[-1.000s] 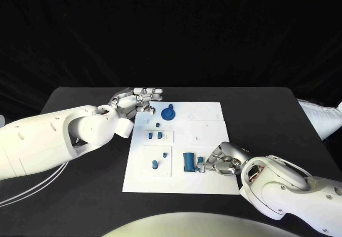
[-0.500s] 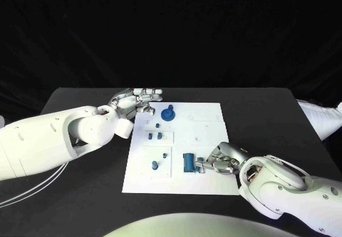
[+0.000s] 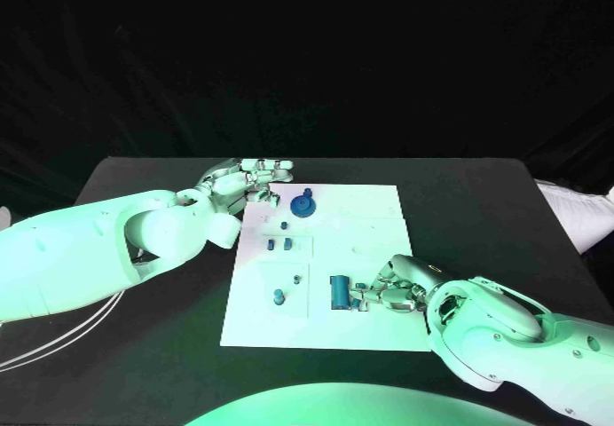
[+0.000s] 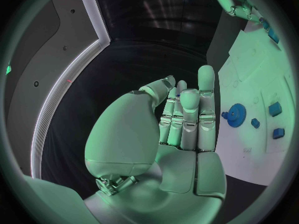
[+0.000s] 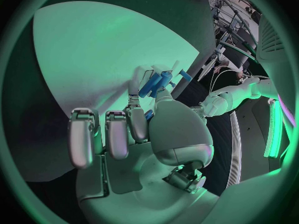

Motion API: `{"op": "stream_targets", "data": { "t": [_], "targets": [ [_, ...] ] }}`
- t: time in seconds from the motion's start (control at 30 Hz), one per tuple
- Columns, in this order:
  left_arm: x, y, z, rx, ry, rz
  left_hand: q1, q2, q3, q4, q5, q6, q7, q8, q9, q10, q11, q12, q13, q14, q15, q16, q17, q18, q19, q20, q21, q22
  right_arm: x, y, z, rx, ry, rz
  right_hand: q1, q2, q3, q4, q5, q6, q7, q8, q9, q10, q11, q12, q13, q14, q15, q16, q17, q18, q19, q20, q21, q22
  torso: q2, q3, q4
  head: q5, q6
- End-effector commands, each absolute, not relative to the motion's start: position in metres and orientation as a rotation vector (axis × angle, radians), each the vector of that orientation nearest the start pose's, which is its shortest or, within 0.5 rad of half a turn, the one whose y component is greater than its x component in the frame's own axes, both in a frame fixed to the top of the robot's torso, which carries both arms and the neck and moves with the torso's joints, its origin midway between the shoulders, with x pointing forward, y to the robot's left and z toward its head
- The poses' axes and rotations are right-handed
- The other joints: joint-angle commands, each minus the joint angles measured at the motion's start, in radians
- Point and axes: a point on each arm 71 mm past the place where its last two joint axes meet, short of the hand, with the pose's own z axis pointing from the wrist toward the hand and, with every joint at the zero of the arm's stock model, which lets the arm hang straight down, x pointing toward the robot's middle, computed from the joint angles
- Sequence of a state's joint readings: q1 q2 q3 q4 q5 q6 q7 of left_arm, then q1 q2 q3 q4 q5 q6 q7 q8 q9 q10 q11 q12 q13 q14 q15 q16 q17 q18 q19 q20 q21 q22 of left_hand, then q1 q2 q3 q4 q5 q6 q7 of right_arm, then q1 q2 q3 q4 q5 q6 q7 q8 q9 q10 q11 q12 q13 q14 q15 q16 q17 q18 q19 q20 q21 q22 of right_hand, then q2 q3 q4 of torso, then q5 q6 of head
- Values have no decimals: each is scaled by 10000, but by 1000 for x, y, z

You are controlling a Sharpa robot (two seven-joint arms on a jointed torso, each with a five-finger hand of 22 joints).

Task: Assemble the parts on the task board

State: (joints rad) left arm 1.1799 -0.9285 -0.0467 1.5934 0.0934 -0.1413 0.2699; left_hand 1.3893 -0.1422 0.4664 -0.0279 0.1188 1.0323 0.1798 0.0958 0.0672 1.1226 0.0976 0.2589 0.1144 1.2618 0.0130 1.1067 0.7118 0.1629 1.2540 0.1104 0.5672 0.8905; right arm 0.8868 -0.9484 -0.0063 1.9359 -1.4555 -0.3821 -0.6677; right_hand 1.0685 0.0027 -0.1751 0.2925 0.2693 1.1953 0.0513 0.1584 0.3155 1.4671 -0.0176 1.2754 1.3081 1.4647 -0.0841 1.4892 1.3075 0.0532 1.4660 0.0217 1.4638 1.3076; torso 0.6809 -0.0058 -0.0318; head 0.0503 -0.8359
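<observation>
Black table (image 3: 153,177) under and around both hands, black curtain (image 3: 307,80) beyond them (fills the whole background), a white task board with blue parts on the table.

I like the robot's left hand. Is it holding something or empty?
Empty. The left hand shows straight fingers with nothing between them, beside the white board.

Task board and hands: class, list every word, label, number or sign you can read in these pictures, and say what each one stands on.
None can be read. The task board shows faint outlines but no lettering, and the blue parts, such as the round gear, carry no marks. The left hand and right hand bear no legible label either.
</observation>
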Motion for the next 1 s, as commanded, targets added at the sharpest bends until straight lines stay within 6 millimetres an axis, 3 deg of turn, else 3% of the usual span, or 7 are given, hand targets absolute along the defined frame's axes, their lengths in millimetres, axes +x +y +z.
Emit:
{"op": "stream_targets", "data": {
  "t": [0.03, 0.87, 1.0],
  "targets": [
    [466, 219, -192, -12661, 15996, -16648, -71, 58, -58, -27, 18, -58, -35, 32, 6, -65, 8, 20, 17, -70, -9, -5, -9, 192, -73, -11, -50, -17, 348, -168, -267, 2043, 20446, 4726, -94, -18, -50, -4, 33, -49, -22, 71, -16, 190, -78, -12, 959, 814, -50, 8, 1344, -146, 327, -24, 7, 1050, -1, 1, -9, 7, -14],
    [466, 220, -192, -12683, 16025, -16615, -71, 58, -58, -27, 18, -58, -35, 32, 6, -65, 8, 20, 17, -70, -9, -5, -9, 192, -73, -11, -50, -17, 350, -164, -268, 1870, 20463, 4731, 725, -22, -129, -205, 188, -82, -37, 146, 44, 189, -94, 14, 987, 815, -66, 5, 1345, -145, 325, -41, -2, 1050, -5, 1, -14, 11, -22],
    [466, 220, -192, -12685, 16026, -16611, -71, 58, -58, -27, 18, -58, -35, 32, 6, -65, 8, 20, 17, -70, -9, -5, -9, 192, -73, -11, -50, -17, 350, -164, -268, 1862, 20454, 4720, 934, 9, -145, -240, 503, -100, -36, 160, 57, 187, -94, 12, 990, 814, -68, 0, 1339, -145, 327, -44, -3, 1054, -8, -1, -9, 6, -23]
  ]
}}
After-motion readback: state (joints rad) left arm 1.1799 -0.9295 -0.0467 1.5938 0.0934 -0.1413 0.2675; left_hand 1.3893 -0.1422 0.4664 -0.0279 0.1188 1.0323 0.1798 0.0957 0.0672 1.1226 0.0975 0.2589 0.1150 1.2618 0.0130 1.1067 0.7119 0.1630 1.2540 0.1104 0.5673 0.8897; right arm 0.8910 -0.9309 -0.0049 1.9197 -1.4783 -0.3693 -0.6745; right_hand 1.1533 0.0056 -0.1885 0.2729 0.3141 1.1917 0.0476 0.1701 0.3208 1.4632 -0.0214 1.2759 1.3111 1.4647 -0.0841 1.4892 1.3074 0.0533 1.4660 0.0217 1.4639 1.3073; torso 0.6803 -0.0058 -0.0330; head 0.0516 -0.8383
